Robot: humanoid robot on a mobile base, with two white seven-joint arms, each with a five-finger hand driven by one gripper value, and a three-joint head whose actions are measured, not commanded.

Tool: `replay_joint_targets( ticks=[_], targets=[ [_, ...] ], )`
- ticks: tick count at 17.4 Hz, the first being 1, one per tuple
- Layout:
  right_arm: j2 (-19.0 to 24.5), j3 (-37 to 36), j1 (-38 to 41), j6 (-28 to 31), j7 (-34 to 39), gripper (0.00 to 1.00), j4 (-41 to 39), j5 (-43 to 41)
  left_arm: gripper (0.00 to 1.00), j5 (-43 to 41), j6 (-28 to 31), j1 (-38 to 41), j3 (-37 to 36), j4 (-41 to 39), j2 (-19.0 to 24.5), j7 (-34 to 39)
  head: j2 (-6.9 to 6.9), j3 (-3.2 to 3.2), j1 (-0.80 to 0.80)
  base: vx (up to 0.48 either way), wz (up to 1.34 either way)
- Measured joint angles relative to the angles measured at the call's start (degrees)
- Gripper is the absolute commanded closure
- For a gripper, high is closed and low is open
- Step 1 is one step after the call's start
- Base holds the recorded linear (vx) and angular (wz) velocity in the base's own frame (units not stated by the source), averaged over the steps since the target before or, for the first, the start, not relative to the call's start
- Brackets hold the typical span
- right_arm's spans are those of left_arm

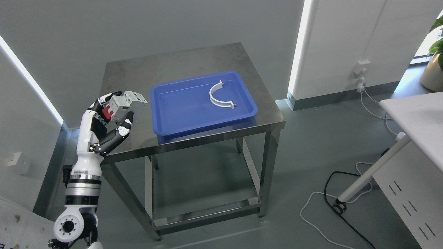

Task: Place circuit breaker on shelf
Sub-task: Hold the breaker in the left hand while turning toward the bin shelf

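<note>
My left hand (pixel 112 116) is up at the left edge of the steel table (pixel 193 62), its arm rising from the lower left corner of my view. The fingers (pixel 104 100) and thumb are wrapped around the circuit breaker (pixel 125 103), a grey block with a red part showing against the palm; it is held clear above the tabletop, tilted, near the table's left side. Just to the right of it I see a blue tray (pixel 180 114) lying on the table, not touching the breaker. Inside the tray, toward its far right part, lies a white curved clamp (pixel 218 96). Further right, on the floor, cables (pixel 318 214) trail by a white table leg (pixel 370 169).
</note>
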Motion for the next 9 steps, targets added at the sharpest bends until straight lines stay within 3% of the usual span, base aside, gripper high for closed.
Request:
replay_joint_targets(
  ticks=[4,9],
  targets=[
    [0.00,0.00,0.02,0.00,0.00,0.00,0.00,0.00,0.94,0.05,-1.22,0.13,0.31,-0.75,-0.02,-0.11,0.00,0.00,0.00,-0.245,0.04],
    [0.00,0.00,0.01,0.00,-0.01,0.00,0.00,0.00,0.94,0.08,-1.87,0.45,0.59,-1.30,-0.02,-0.14,0.00,0.00,0.00,-0.229,0.38]
  ],
)
